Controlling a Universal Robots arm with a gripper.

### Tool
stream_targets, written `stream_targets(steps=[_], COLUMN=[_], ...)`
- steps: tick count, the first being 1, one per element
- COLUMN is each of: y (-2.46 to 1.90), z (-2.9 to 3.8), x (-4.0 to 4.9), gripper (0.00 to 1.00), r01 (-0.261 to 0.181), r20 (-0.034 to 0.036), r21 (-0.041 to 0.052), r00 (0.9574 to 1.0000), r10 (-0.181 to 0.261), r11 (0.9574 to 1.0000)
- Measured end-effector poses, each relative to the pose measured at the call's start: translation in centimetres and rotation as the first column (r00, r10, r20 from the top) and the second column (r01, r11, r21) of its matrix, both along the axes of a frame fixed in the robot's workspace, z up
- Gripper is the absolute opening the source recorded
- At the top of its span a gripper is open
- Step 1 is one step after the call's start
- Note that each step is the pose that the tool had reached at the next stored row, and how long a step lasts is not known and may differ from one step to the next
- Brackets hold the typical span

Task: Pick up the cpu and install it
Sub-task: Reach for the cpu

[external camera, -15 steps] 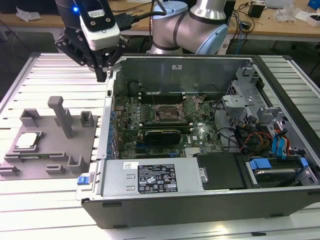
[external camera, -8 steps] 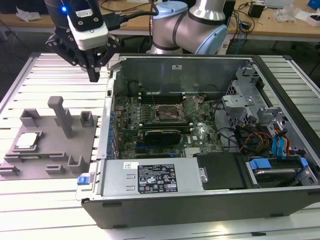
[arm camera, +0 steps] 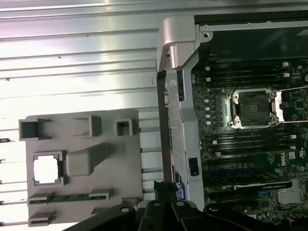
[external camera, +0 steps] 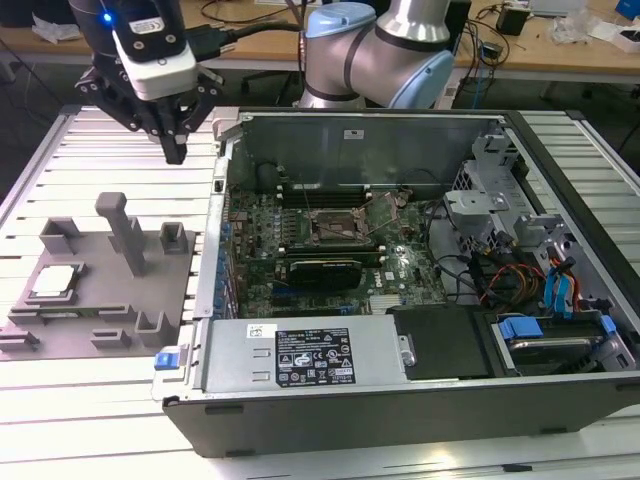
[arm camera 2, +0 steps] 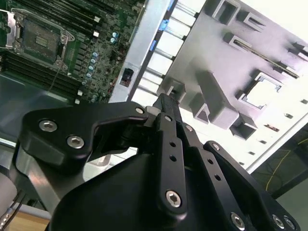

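Observation:
The cpu [external camera: 55, 281] is a small pale silver square lying flat in a recess of the grey tray [external camera: 100, 295] at the exterior view's left. It also shows in both wrist views, cpu [arm camera: 46, 169] and cpu [arm camera 2: 263, 91]. My gripper [external camera: 176, 150] hangs high above the table behind the tray, near the computer case's back corner, well away from the cpu. Its dark fingers [arm camera 2: 166, 103] come together to a point with nothing between them. The dark metal-framed socket [external camera: 335, 226] on the motherboard stands open, socket [arm camera: 253, 109] bare inside.
The open computer case [external camera: 400, 400] fills the middle and the exterior view's right, with its power supply along the front and drive bays and cables at the right. A tall grey post rises from the tray. The arm [external camera: 390, 50] stands behind the case.

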State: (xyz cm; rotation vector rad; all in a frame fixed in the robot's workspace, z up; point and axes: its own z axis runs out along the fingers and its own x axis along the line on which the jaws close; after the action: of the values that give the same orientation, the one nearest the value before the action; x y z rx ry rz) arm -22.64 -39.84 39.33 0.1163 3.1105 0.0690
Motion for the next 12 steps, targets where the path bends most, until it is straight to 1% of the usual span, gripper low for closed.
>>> stream_targets(steps=[1,5,6,8,10,12], y=[0.01,0.03,0.04,0.04,0.06,0.08], z=[0.00,0.00,0.00,0.00,0.01,0.00], x=[-0.36,-1.15,-1.50,-1.88,-2.49,-2.90], gripper=[0.11,0.11,0.11,0.11,0.11,0.11], r01=[0.000,0.000,0.000,0.000,0.000,0.000], r20=[0.0003,0.0014,0.0018,0.0023,0.0032,0.0039], r21=[0.0000,0.0001,0.0000,-0.0001,0.0000,0.0000], r00=[1.0000,1.0000,1.0000,1.0000,1.0000,1.0000], r10=[0.000,0.000,0.000,0.000,0.000,0.000], r11=[1.0000,1.0000,1.0000,1.0000,1.0000,1.0000])
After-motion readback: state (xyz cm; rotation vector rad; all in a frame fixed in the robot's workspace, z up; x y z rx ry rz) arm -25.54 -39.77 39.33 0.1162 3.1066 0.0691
